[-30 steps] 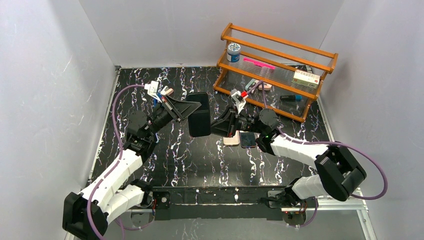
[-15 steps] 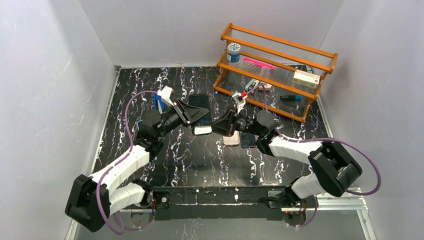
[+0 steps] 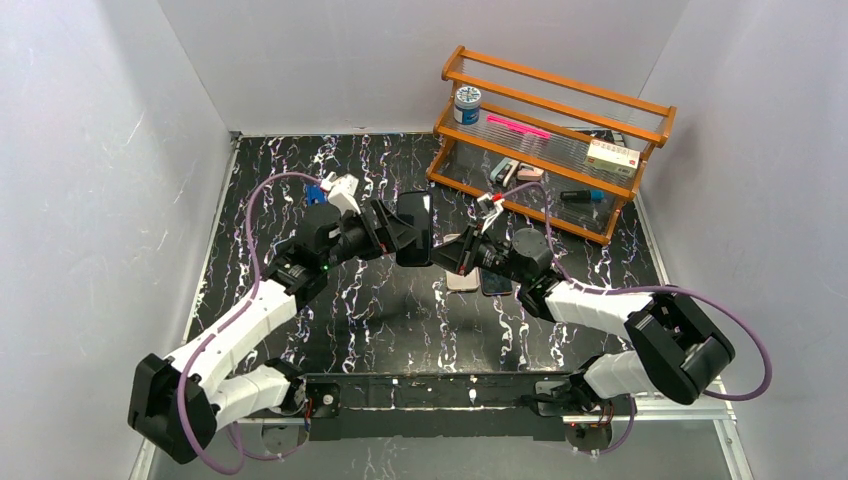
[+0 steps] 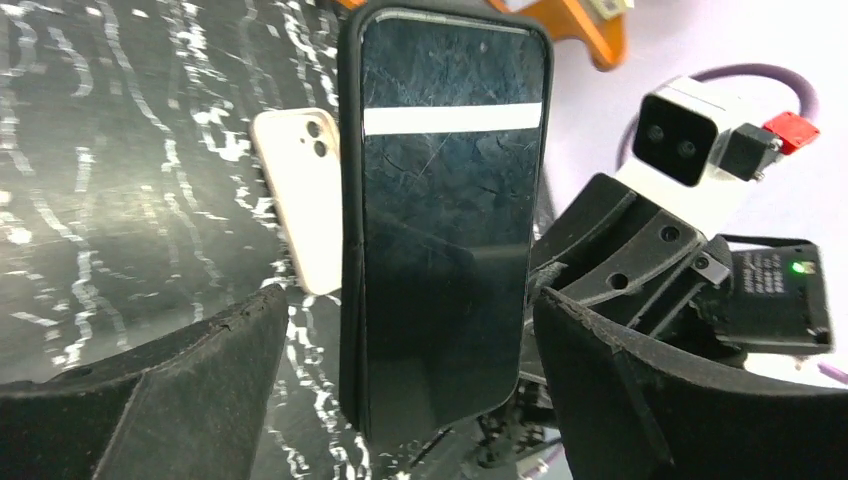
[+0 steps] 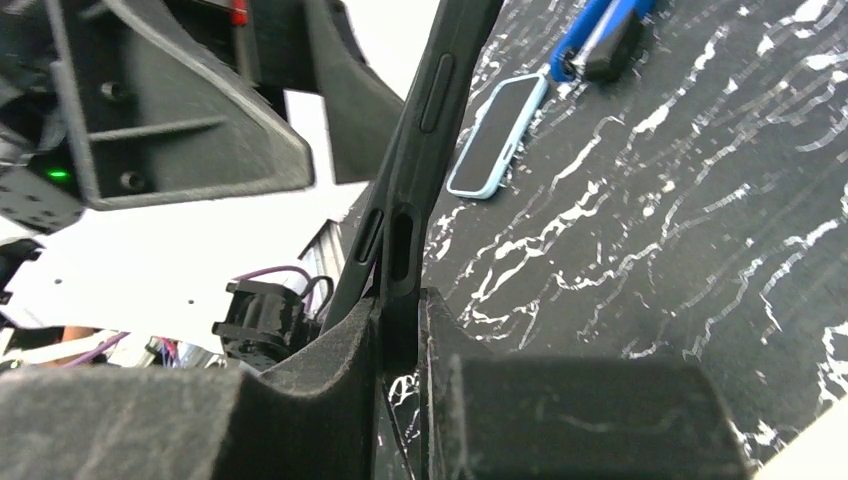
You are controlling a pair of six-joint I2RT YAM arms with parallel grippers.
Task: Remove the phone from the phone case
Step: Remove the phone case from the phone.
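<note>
From above, the phone (image 3: 416, 222) in its black phone case (image 3: 404, 240) is up off the counter (image 3: 350, 300), in the middle where the two hands meet. The left hand (image 3: 410, 235) is spread wide around it. The right hand (image 3: 452, 256) pinches its near end.

In the left wrist view, the phone (image 4: 445, 220) stands tall between the left hand's (image 4: 405, 320) spread fingers (image 4: 180, 390). Its long side runs up and down, and its dark, shiny screen faces this hand. A white stripe of light crosses the glass near the top. The black phone case (image 4: 350, 250) wraps its edges. A cream phone (image 4: 300, 210) lies flat on the counter past the left finger.

In the right wrist view, the phone case (image 5: 425, 130) shows edge on, thin and dark with side buttons. It points up and away from the right hand (image 5: 400, 320), leaning a little right. The fingers (image 5: 330, 370) are pressed on its bottom end. A light blue phone (image 5: 497, 135) lies on the counter beyond.
</note>
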